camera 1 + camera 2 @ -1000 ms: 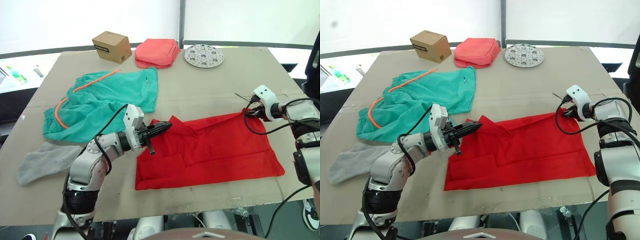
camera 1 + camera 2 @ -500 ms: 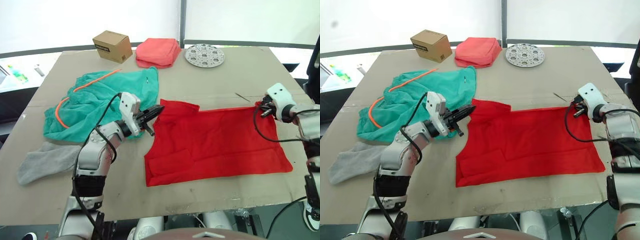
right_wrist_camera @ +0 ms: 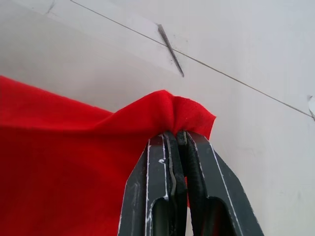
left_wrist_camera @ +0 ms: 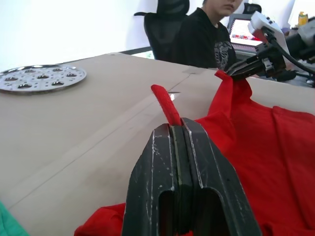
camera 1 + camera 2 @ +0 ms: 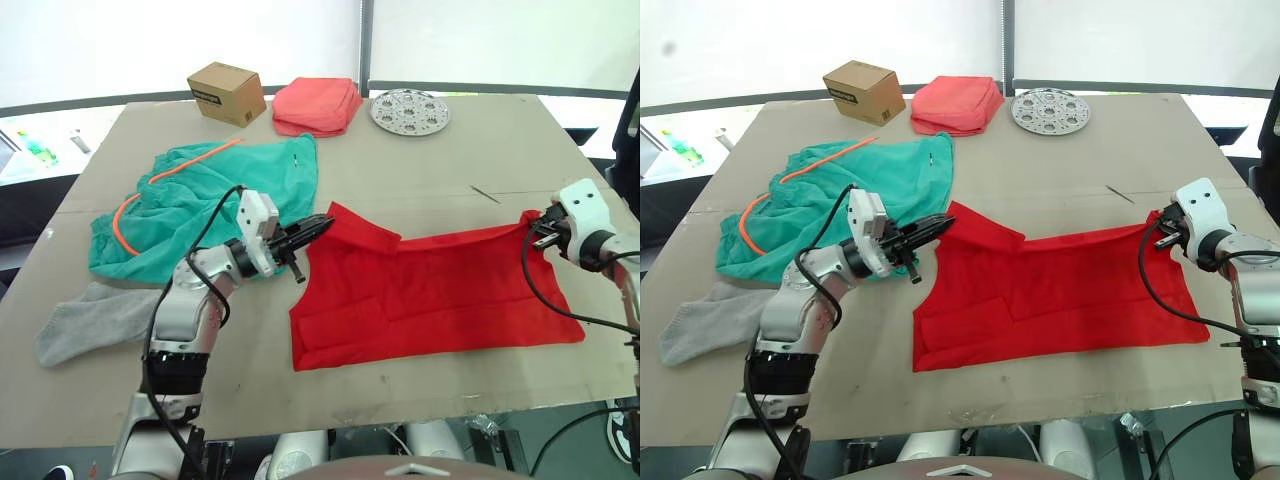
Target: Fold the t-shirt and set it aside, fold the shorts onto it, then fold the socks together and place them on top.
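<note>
Shirt [image 5: 430, 290] first: your red t-shirt lies spread across the near middle of the table [image 5: 420, 160], stretched between your two grippers. Your left gripper [image 5: 322, 222] is clamped on the shirt's far left corner, its fingers pressed together with a roll of red cloth sticking out between them, as the left wrist view shows. Your right gripper [image 5: 535, 226] is likewise pinched tight on the far right corner, where the fabric bunches into a small peak. Both held corners are lifted a little off the table, while the near edge rests flat.

You have the green shorts [image 5: 200, 205] lying crumpled on the left half of the table, just beside the left gripper, with the orange cord [image 5: 185, 165] running along their far edge. A grey sock [image 5: 95, 320] sits near the left front edge, next to the shorts.

Along the far side you see a cardboard box [image 5: 225, 92], a folded pink cloth [image 5: 315, 105] and a round metal plate [image 5: 410, 110]. In the left wrist view, a person [image 4: 209, 37] sits in a chair beyond the table.
</note>
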Controlling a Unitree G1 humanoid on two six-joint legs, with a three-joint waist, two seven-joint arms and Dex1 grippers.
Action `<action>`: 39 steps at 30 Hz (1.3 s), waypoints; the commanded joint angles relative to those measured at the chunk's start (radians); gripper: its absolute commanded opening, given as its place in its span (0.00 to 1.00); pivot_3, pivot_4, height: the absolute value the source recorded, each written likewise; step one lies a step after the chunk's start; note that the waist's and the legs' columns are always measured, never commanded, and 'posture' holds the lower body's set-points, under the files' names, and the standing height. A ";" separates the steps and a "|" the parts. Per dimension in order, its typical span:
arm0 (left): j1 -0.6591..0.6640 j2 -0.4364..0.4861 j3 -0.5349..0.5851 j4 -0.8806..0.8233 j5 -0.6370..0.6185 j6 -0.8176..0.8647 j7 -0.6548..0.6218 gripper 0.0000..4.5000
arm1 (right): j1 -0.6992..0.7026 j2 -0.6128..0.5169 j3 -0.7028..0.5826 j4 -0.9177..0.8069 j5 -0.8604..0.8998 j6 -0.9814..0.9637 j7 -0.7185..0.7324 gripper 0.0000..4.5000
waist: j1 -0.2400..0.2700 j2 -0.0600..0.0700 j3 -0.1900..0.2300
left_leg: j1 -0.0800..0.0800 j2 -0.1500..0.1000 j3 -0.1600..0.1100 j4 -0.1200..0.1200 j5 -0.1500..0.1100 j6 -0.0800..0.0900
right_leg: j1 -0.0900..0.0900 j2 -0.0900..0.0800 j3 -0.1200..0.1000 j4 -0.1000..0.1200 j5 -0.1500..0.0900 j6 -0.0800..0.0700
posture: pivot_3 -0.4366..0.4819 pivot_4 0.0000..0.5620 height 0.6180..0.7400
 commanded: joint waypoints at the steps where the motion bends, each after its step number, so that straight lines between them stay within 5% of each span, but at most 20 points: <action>1: -0.099 -0.033 0.003 0.134 0.079 -0.080 0.083 0.00 | -0.110 0.017 0.023 0.139 -0.019 -0.031 -0.051 0.01 | 0.000 0.000 0.000 | 0.000 0.000 0.000 0.000 0.000 0.000 | 0.000 0.000 0.000 0.000 0.000 0.000 | 0.48 0.27 1.00; 6: -0.206 -0.062 0.001 0.306 0.129 -0.140 0.109 0.00 | -0.238 -0.005 0.146 0.385 -0.061 -0.094 0.038 0.01 | -0.001 0.000 0.000 | -0.001 -0.002 0.000 0.001 0.000 0.000 | 0.000 0.001 0.000 0.000 0.000 0.000 | 0.48 0.27 1.00; 12: -0.205 -0.055 -0.010 0.317 0.130 -0.147 0.066 0.00 | -0.390 -0.041 0.265 0.570 -0.136 -0.159 0.113 0.64 | -0.005 0.000 0.000 | -0.002 0.000 0.000 -0.002 0.000 0.000 | -0.002 0.001 -0.001 0.000 0.000 0.001 | 0.48 0.27 1.00; 25: -0.115 -0.044 0.002 0.164 0.108 -0.087 0.065 0.00 | -0.647 0.017 0.301 1.007 -0.201 -0.304 0.097 0.64 | -0.004 0.001 0.001 | -0.001 0.000 0.000 -0.001 0.000 0.000 | -0.001 0.000 0.000 0.000 0.000 0.001 | 0.48 0.27 1.00; 33: -0.083 -0.047 -0.005 0.131 0.114 -0.085 0.073 0.00 | -0.663 0.074 0.306 1.161 -0.218 -0.360 0.089 0.64 | -0.007 0.001 0.001 | 0.000 0.000 0.001 -0.002 0.000 0.000 | -0.001 0.000 0.000 0.000 0.000 0.001 | 0.48 0.27 1.00; 39: -0.069 -0.049 -0.008 0.109 0.111 -0.079 0.083 0.00 | -0.630 0.075 0.310 1.163 -0.230 -0.394 0.098 0.13 | -0.007 0.000 0.000 | 0.001 0.000 0.001 -0.001 0.000 0.000 | 0.000 0.000 0.000 0.001 0.000 0.001 | 0.48 0.27 1.00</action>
